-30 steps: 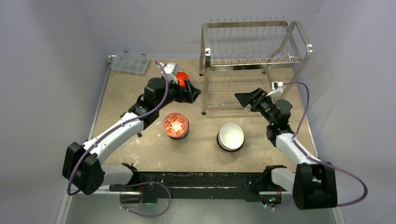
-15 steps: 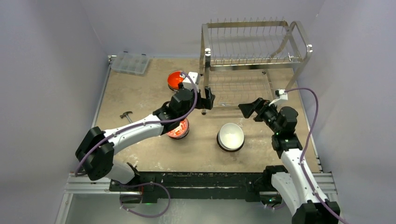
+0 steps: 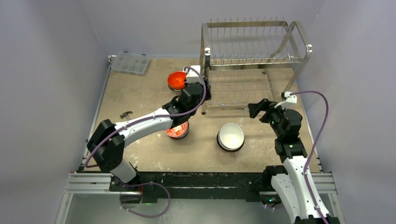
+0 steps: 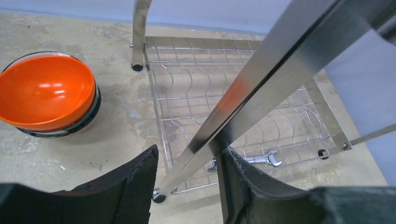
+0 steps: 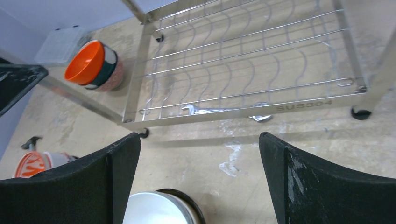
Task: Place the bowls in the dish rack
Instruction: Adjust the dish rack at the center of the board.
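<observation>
One counter (image 3: 126, 93) carried one two-tier dish rack (image 3: 254, 60) at its far right, with no bowl in it. Two arms reached toward the rack. The left claw (image 4: 187, 156) straddled the rack's front-left post, a finger close on each side, though I could not tell whether it pressed the metal. The right claw (image 5: 200, 137) gaped wide and empty near the lower tier's front right corner. Three bowl spots showed: an orange bowl (image 3: 177, 80) nested on others just left of the rack, a red-and-white patterned bowl (image 3: 177, 132) partly under the left arm, and a white-inside bowl (image 3: 230, 135) in front of the rack. One clear box (image 3: 130, 63) sat at the far left, one wrench (image 4: 254, 160) lay under the rack, and one small tool (image 3: 125, 115) lay near the left edge.
</observation>
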Controlling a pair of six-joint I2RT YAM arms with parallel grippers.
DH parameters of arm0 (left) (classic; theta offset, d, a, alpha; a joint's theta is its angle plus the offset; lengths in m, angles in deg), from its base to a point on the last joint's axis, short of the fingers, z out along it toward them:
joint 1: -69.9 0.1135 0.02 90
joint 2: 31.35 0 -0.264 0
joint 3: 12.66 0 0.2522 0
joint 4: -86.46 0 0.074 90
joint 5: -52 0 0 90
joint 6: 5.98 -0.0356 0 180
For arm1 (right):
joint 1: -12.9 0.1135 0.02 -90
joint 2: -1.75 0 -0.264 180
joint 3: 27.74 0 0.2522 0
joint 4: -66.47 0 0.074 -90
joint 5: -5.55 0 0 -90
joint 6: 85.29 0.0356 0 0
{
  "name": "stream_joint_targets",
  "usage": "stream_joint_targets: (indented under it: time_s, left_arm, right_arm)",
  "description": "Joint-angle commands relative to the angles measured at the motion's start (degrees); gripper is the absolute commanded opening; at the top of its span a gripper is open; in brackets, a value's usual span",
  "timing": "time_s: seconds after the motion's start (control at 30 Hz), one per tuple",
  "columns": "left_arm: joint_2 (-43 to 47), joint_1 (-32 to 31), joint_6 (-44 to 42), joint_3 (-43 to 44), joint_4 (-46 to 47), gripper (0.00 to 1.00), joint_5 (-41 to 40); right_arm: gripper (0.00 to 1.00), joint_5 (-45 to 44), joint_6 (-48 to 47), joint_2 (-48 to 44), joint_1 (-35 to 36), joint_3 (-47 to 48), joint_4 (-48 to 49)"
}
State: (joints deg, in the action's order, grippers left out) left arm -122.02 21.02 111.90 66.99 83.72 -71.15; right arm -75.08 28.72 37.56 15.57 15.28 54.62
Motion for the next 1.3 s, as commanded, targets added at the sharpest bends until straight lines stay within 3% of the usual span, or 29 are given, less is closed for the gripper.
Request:
stream_joint_targets:
  time_s: [0.0,0.1,0.2,0.33,0.43,0.73,0.77,0.87,0.97,1.07,1.17,1.27]
  left_arm:
    - [0.68,0.79,-0.69,2.83,-2.28,0.42,-6.97]
    - [1.49,1.96,-0.45,2.63,-3.82,0.33,-7.07]
    - [2.62,3.37,0.29,2.71,-6.60,0.14,-7.05]
    - [4.51,5.62,0.89,1.88,-8.57,0.04,-5.02]
    - [5.55,7.56,1.91,1.74,-10.81,0.00,-3.01]
    - [7.00,10.24,3.31,1.28,-13.61,0.00,3.28]
    - [6.68,10.25,3.18,1.59,-13.49,0.00,4.46]
    - [5.45,10.24,3.11,2.49,-13.40,0.00,7.70]
    - [4.06,10.22,3.10,3.11,-13.36,0.00,10.07]
    - [3.11,10.07,3.62,2.88,-12.26,0.00,13.28]
    - [1.66,9.38,3.74,3.26,-11.89,0.00,15.48]
    - [-0.44,7.94,3.54,4.71,-11.86,0.00,15.94]
  right_arm:
    - [0.99,-9.01,-1.67,-0.93,-0.09,1.33,0.17]
    - [0.99,-12.21,-2.75,-0.37,-0.12,1.48,1.74]
    - [0.99,-14.82,-2.13,1.04,-0.08,1.92,2.24]
    - [0.99,-13.14,-1.19,3.48,-0.05,2.94,3.23]
    - [0.99,-13.01,-0.72,4.82,-0.13,3.45,5.04]
    - [0.95,-17.59,-2.75,9.07,-0.26,6.42,7.60]
    - [0.91,-18.00,-2.82,9.10,-0.27,6.31,8.15]
    - [0.63,-17.60,-2.40,8.30,-0.36,5.56,9.81]
    - [0.47,-16.89,-2.14,6.22,-0.35,4.55,10.59]
    - [0.25,-16.76,-2.37,3.86,-0.36,4.01,9.65]
    - [0.10,-17.77,-2.33,1.98,-0.36,3.79,8.17]
    - [0.08,-18.95,-1.55,0.96,-0.31,3.36,7.18]
